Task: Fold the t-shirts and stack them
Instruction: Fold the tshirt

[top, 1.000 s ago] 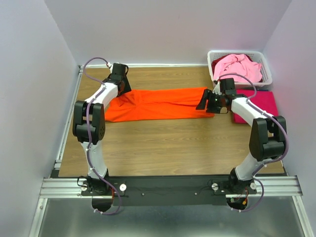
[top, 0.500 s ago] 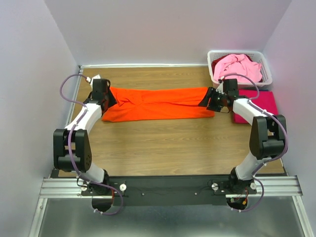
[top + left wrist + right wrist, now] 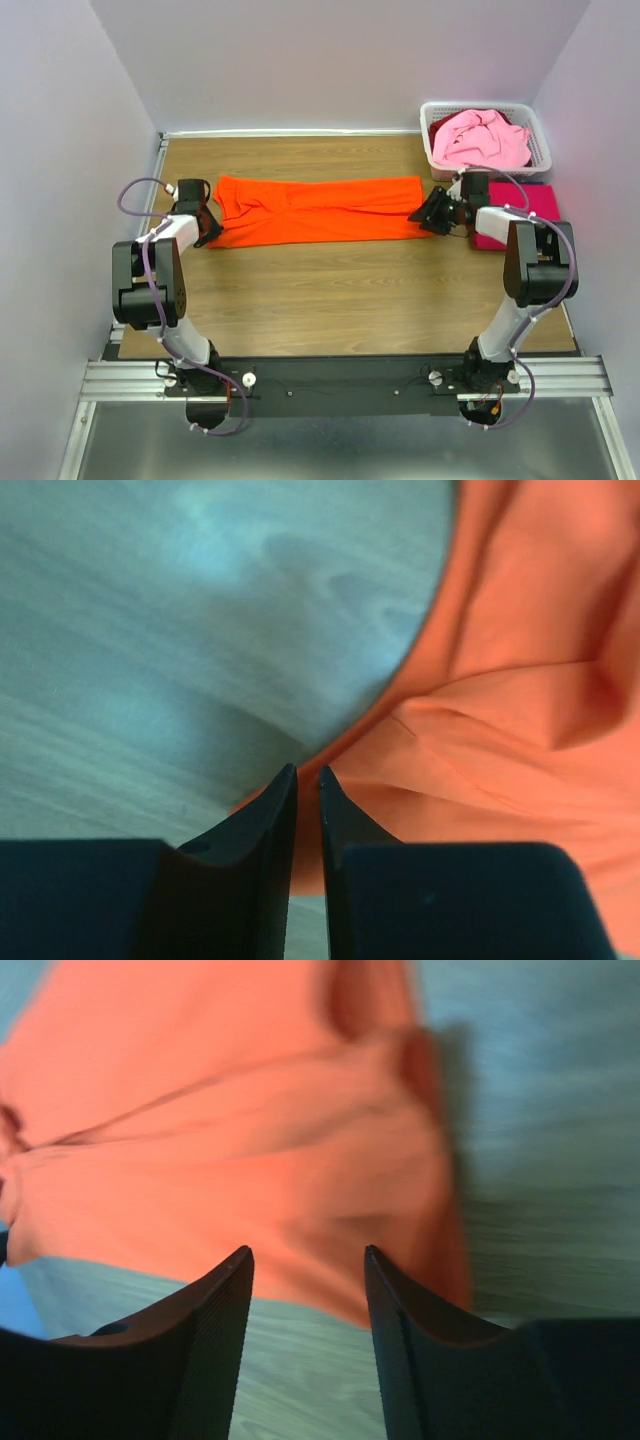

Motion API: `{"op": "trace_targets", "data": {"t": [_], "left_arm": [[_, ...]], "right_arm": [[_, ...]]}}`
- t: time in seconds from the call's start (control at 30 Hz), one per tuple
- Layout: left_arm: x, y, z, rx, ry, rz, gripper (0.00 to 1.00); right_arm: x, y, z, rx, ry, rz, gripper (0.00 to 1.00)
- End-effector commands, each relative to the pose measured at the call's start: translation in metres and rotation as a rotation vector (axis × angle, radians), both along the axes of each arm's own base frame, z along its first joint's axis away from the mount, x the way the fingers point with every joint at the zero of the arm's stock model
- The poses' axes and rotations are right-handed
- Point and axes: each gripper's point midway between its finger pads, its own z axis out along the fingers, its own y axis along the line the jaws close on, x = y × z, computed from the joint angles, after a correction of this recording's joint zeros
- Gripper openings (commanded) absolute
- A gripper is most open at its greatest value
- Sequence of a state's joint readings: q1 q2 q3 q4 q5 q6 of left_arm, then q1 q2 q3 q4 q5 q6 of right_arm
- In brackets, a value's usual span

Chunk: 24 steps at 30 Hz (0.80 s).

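orange shirt [image 3: 315,210] lies flat in a long strip across far side of table [image 3: 330,290]. left gripper [image 3: 308,772] at its left edge, fingers almost together, thin slit, no cloth seen between. right gripper [image 3: 308,1250] at right edge, fingers spread, holding nothing. pink shirt [image 3: 480,138] in basket [image 3: 483,104]; magenta shirt [image 3: 530,205] just beside it.

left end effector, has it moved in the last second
Yes. The left end effector has drawn left and nearer, away from the back edge of the table.

walls [image 3: 330,60]: plain pale lavender | table [image 3: 330,290]: light wood grain | near-edge rail [image 3: 340,375]: aluminium | light: even
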State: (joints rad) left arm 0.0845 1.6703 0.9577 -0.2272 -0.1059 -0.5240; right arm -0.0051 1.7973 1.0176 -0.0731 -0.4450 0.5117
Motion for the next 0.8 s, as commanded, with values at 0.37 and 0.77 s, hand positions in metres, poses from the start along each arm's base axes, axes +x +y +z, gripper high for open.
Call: {"op": "trace_targets", "data": {"t": [0.37,0.77], "left_arm": [[-0.081,0.027,-0.047,-0.080,0.163,0.101,0.15],[-0.048,0.011,0.056,-0.047,-0.165,0.030,0.50]], "right_arm": [[-0.064,-0.040,-0.057,0.053,0.196,-0.199,0.51],[-0.050,-0.006,0.029,0.010,-0.033,0.041,0.52]]}}
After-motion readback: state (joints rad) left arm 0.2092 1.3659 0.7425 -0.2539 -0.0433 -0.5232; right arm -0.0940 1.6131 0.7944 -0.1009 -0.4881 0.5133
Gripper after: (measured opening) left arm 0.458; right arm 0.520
